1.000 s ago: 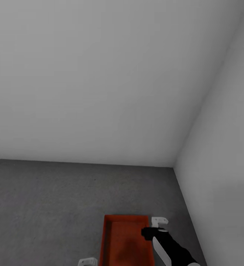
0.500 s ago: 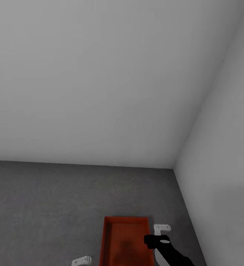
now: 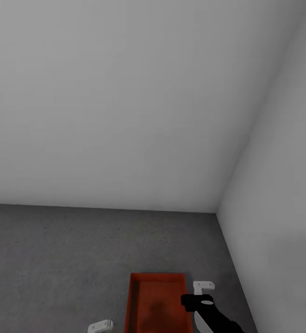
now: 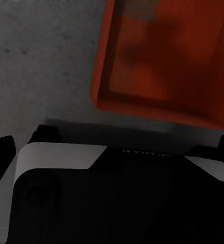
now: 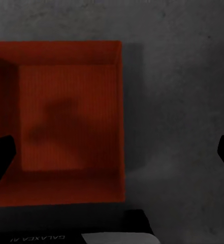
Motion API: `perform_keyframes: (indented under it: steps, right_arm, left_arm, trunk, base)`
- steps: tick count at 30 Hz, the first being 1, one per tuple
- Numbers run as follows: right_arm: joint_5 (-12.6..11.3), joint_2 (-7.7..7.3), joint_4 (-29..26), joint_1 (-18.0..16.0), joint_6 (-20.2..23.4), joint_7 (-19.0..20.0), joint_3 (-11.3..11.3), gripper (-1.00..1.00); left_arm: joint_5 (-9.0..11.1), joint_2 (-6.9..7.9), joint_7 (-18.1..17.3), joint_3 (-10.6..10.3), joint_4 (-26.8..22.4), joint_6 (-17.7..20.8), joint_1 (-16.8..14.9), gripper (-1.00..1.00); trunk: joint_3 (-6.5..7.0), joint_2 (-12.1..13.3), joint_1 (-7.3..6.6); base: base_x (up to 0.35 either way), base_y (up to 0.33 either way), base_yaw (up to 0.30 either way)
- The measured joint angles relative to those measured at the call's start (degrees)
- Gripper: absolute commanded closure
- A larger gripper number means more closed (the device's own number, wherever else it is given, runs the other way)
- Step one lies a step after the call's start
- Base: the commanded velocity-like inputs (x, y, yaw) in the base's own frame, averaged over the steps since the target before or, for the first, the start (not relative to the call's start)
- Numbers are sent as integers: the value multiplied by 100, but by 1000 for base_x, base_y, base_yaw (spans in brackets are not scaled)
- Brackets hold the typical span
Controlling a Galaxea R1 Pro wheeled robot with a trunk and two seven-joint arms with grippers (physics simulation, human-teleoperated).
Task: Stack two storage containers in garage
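Note:
One red-orange storage container [image 3: 155, 303] rests on the garage's dark grey concrete floor [image 3: 55, 259], near the bottom edge of the head view. My right gripper [image 3: 200, 291] hangs at the container's right wall. In the right wrist view the right gripper [image 5: 112, 152] is open, its dark fingertips [image 5: 0, 155] spread wide on either side of that wall. My left gripper [image 3: 100, 326] is off the container's left side. In the left wrist view the left gripper [image 4: 112, 147] is open and holds nothing, with the container [image 4: 167, 56] lying beyond it.
A pale grey-white back wall [image 3: 125, 115] meets a side wall [image 3: 282, 208] in a corner just right of the container. Bare concrete stretches away to the left.
The camera has tipped up slightly, shifting the picture down. My left gripper has drawn away leftward from the container. The right gripper has eased back and a little to the right.

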Motion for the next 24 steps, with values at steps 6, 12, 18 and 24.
perform_keyframes:
  steps: [6, 12, 18, 24]
  right_arm:
    - [0, 1, 0, 1, 0, -1, 0, -100]
    - [0, 1, 0, 0, 0, -1, 0, -100]
    - [0, 1, 0, 1, 0, -1, 0, -100]
    - [0, 1, 0, 2, 0, -1, 0, -100]
  left_arm:
    - [1, 1, 2, 0, 9, -7, 0, -100]
    - [0, 3, 2, 13, 20, -8, 0, -100]
    - [-4, 3, 2, 17, 25, -8, 0, -100]
    - [-5, 3, 2, 18, 27, -8, 0, -100]
  trunk:
    - [160, 241, -132]
    - [320, 482, -264]
    - [480, 723, -396]
    - [551, 765, -419]
  base:
    - [0, 0, -65]
    - [0, 0, -65]
    - [0, 0, -65]
    - [0, 0, -59]
